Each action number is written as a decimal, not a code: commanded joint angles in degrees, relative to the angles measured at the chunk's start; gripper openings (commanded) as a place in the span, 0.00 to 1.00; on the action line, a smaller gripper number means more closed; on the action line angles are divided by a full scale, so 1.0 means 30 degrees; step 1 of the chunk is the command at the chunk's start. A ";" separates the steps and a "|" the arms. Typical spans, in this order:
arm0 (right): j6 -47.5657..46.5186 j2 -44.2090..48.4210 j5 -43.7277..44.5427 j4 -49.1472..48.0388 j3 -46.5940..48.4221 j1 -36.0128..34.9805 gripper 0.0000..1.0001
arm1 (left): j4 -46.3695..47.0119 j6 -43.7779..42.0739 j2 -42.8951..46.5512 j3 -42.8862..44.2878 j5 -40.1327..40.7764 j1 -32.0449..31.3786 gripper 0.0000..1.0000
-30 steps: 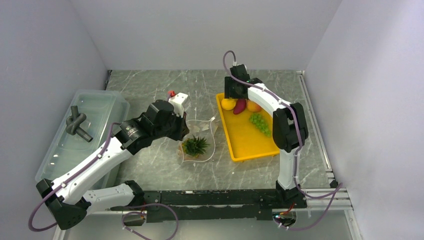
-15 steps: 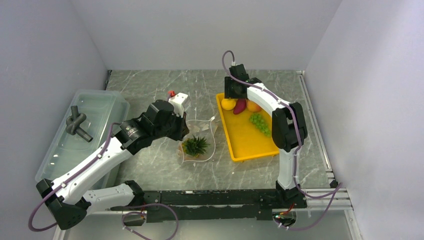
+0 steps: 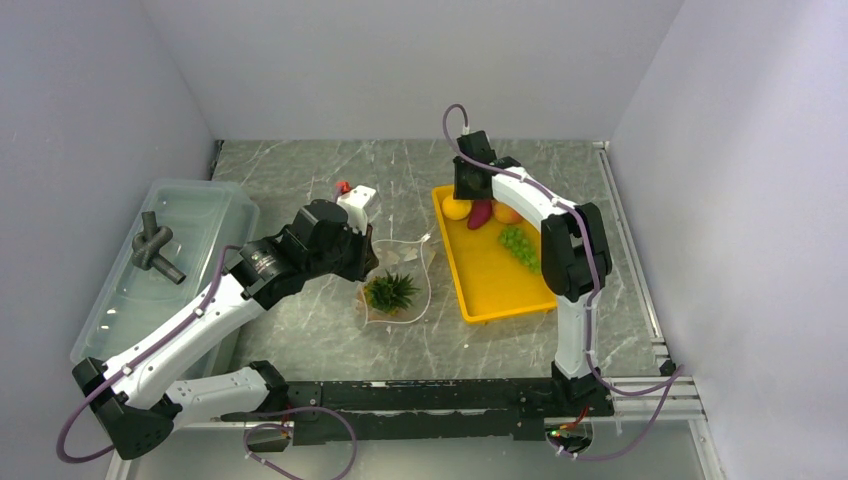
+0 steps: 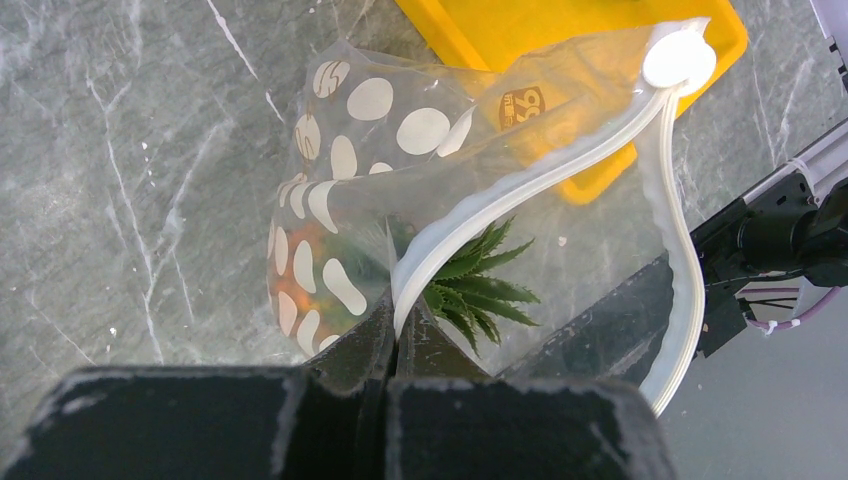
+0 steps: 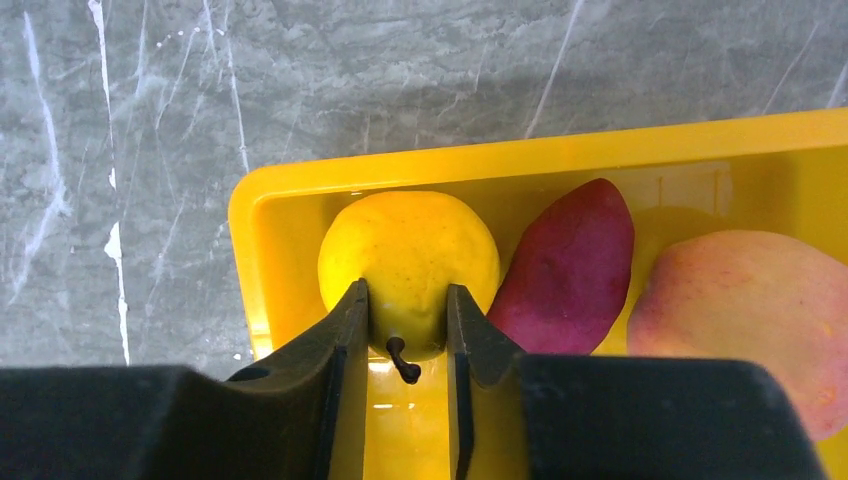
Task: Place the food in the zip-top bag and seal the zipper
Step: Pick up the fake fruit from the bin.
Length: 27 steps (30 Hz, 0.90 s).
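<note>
The zip-top bag (image 3: 405,272), clear with white dots, lies open on the table left of the yellow tray (image 3: 492,295). The pineapple (image 3: 390,292) is inside it, with its green crown (image 4: 470,285) at the mouth. My left gripper (image 4: 395,335) is shut on the white zipper (image 4: 530,180) and holds that edge up. My right gripper (image 5: 405,300) is at the tray's far left corner, closing on the narrow stem end of a yellow pear-like fruit (image 5: 410,245). Beside it lie the dark red-purple piece (image 5: 572,268) and the peach-coloured fruit (image 5: 745,310). The green grapes (image 3: 520,245) lie mid-tray.
A translucent lidded bin (image 3: 190,215) stands at the left with a black knot-shaped object (image 3: 155,250) on its lid. Walls close the table on three sides. A metal rail (image 3: 640,385) runs along the near edge.
My right gripper has shifted slightly over the tray's far corner. My left arm and the bag have not moved.
</note>
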<state>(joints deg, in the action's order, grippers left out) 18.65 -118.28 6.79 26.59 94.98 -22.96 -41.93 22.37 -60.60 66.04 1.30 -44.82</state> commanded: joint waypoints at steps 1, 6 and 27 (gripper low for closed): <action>0.0104 0.0211 -0.0262 0.0068 0.0019 0.0007 0.15 | 0.0397 0.0365 0.0365 0.0721 -0.0258 0.0025 0.00; 0.0241 0.1597 -0.0027 -0.0131 -0.0457 0.0007 0.00 | 0.0413 0.0380 0.0413 0.0668 -0.0171 0.0025 0.00; -0.0164 1.2475 0.2505 -0.0012 -0.5802 -0.2725 0.00 | 0.0081 0.1102 -0.0016 0.0635 0.1024 0.0012 0.00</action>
<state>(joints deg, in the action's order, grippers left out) 18.98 -87.59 11.79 26.94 79.99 -29.56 -42.28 24.12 -60.60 66.04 2.72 -44.82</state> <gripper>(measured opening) 0.219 0.012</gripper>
